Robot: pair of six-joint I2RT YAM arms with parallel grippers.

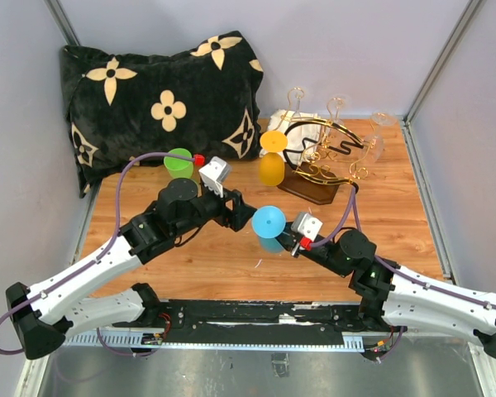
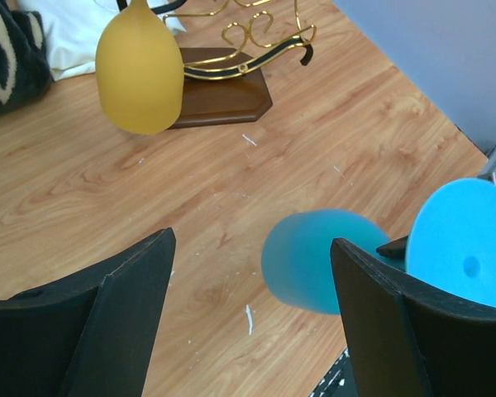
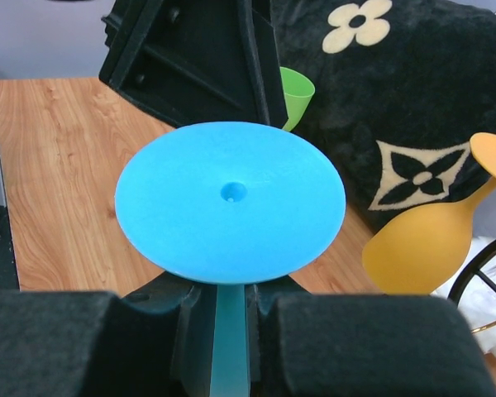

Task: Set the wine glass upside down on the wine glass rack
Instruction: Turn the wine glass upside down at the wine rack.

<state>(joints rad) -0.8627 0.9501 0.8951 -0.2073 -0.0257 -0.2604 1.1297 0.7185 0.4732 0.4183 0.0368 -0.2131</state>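
A blue wine glass (image 1: pixel 269 221) hangs upside down over the table, foot up. My right gripper (image 3: pixel 230 318) is shut on its stem (image 3: pixel 230 347), just under the round foot (image 3: pixel 230 198). In the left wrist view its bowl (image 2: pixel 314 260) shows above the wood, close to the right finger. My left gripper (image 2: pixel 252 240) stands open just left of the glass (image 1: pixel 240 211), with nothing between its fingers. The wine glass rack (image 1: pixel 326 157), gold wire on a dark wooden base (image 2: pixel 219 95), stands at the back right. A yellow glass (image 1: pixel 271 168) hangs upside down on its left side.
A green glass (image 1: pixel 179 163) stands near the black flowered pillow (image 1: pixel 157 99) at the back left. Clear glasses (image 1: pixel 383 124) show behind the rack, and white cloth (image 1: pixel 289 124) lies beside it. Grey walls close the table's sides.
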